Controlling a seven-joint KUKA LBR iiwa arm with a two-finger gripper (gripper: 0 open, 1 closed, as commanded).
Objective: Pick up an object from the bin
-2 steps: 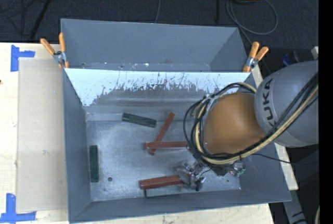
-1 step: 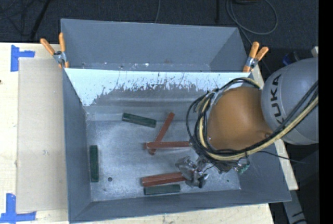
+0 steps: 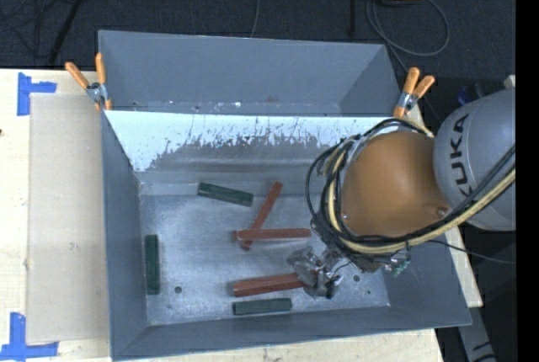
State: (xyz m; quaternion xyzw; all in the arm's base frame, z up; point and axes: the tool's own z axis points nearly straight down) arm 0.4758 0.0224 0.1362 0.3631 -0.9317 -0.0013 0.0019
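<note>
Seemingly the grasping step is in hand: the gripper (image 3: 316,278) sits low at the right end of a reddish-brown stick (image 3: 263,286), with a dark green stick (image 3: 262,307) just beside that stick. Whether the gripper is open or closed cannot be told. Next, I judge, it needs a firm clamp on the stick's end, then a straight lift.

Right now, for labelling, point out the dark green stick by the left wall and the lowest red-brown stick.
Left dark green stick (image 3: 152,264): camera view, middle.
Lowest red-brown stick (image 3: 265,285): camera view, middle.
</note>
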